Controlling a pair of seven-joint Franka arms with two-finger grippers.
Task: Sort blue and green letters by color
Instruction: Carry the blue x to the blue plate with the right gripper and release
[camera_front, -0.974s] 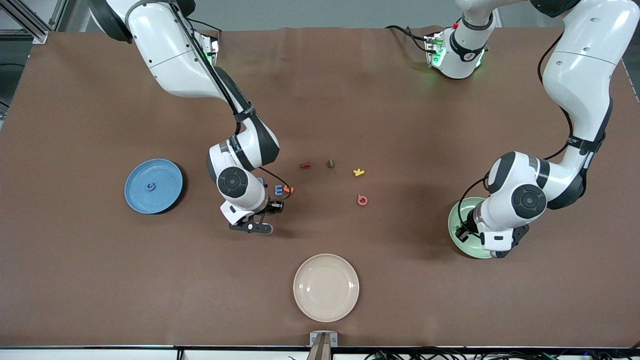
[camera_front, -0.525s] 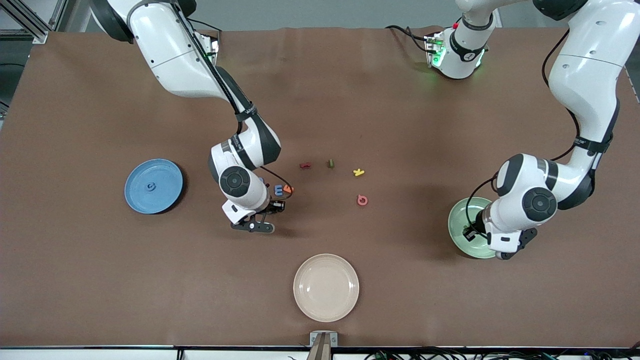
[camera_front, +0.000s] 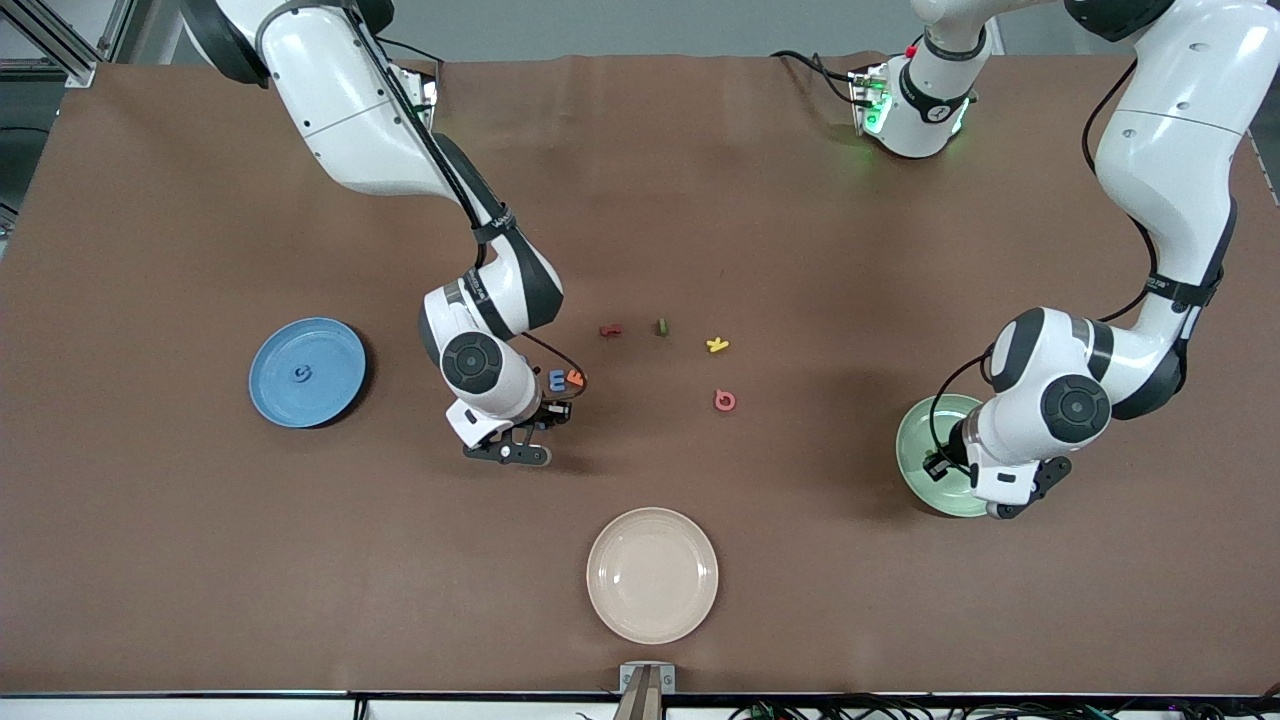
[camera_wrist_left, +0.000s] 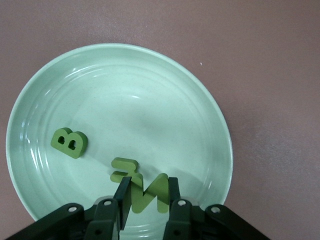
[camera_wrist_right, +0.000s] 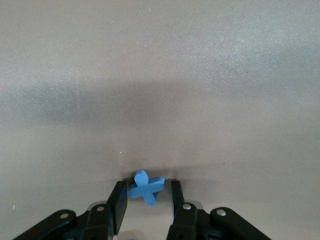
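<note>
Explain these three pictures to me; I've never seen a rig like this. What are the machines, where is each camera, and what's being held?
Two white robot arms work at a brown table. One picture looks down from across it; the others come from wrist cameras. The left gripper holds a green N over the green plate, where a green B and another green letter lie. The right gripper pinches a blue x. A blue plate, a cream plate and loose letters also sit there.

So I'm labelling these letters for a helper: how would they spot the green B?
Find the pale green plate at the left arm's end of the table. The green B lies flat inside it, apart from the other two green letters; it alone has two holes.
</note>
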